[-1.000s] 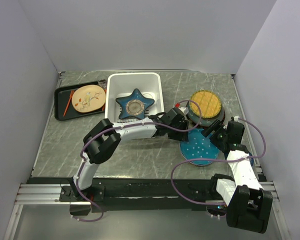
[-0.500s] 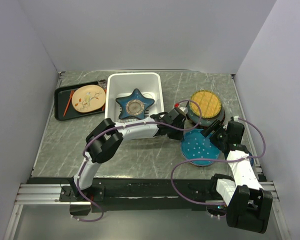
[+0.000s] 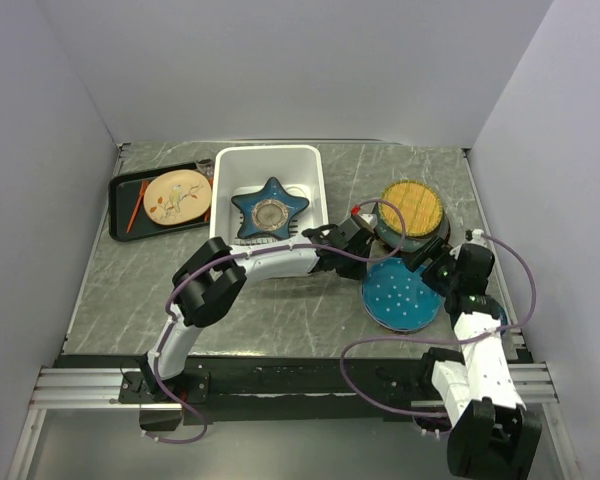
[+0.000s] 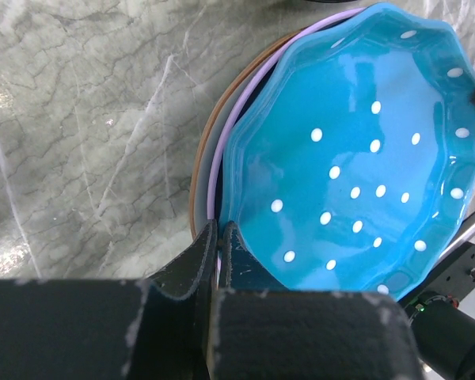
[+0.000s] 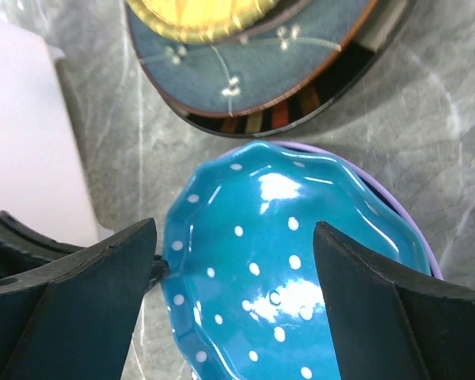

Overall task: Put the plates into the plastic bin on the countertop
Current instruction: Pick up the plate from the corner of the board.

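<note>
Blue star-shaped plate point(image 3: 269, 208) alone lies in the plastic bin point(image 3: 270, 152); left gripper point(image 4: 220, 233) pinches the teal dotted plate point(image 4: 356, 158), right gripper point(image 5: 233, 237) gapes empty, other plates point(image 3: 412, 207) wait.

Wide-spread jaws flanking teal dotted plate point(image 5: 289, 261), lavender plate point(image 5: 404, 218) rim beneath, dark teal plate point(image 5: 222, 79) beyond

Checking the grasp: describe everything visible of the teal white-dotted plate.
The glossy teal white-dotted plate has a scalloped rim and looks ceramic. It lies face up atop other plates, right of the white plastic bin. The left gripper is shut on its rim; the open right gripper straddles it.
</note>
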`<state>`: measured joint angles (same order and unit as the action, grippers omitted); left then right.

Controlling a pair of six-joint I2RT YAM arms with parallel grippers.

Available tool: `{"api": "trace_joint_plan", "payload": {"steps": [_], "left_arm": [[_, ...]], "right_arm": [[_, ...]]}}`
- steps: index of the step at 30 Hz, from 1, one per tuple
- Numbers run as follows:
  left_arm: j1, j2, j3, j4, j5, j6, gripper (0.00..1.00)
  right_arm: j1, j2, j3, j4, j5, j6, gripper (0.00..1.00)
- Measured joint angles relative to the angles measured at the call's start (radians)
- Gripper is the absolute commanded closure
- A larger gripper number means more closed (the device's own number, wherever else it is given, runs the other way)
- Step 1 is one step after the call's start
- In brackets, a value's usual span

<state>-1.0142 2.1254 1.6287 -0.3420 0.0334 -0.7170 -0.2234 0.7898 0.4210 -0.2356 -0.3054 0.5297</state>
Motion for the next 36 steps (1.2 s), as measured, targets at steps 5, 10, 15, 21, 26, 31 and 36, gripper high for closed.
{"api": "trace_joint_plan", "payload": {"steps": [5,10,15,21,26,31,36], "left_arm": [[-0.006,-0.007,0.006,-0.027,-0.032,0.006,0.99],[-0.007,-0.039,-0.008,-0.049,-0.053,0.007,0.99],[-0.003,-0.100,-0.024,-0.072,-0.082,0.010,0.99],[0.015,-0.146,-0.031,-0.092,-0.108,0.019,0.99],[0.018,-0.156,-0.037,-0.091,-0.111,0.021,0.99],[0.021,-0.158,-0.038,-0.092,-0.113,0.021,0.99],[0.027,-0.163,-0.038,-0.089,-0.113,0.021,0.99]], "right_arm": [[0.000,-0.082,0.017,-0.035,0.038,-0.004,0.12],[0.000,-0.094,0.023,-0.050,0.084,-0.004,0.12],[0.000,-0.021,0.023,-0.061,0.094,-0.004,0.13],[0.000,0.025,0.023,-0.064,0.093,-0.004,0.15],[0.000,0.065,0.023,-0.063,0.094,-0.004,0.18],[0.000,0.127,0.023,-0.060,0.090,-0.003,0.23],[-0.002,0.187,0.023,-0.027,0.087,-0.003,0.24]]}}
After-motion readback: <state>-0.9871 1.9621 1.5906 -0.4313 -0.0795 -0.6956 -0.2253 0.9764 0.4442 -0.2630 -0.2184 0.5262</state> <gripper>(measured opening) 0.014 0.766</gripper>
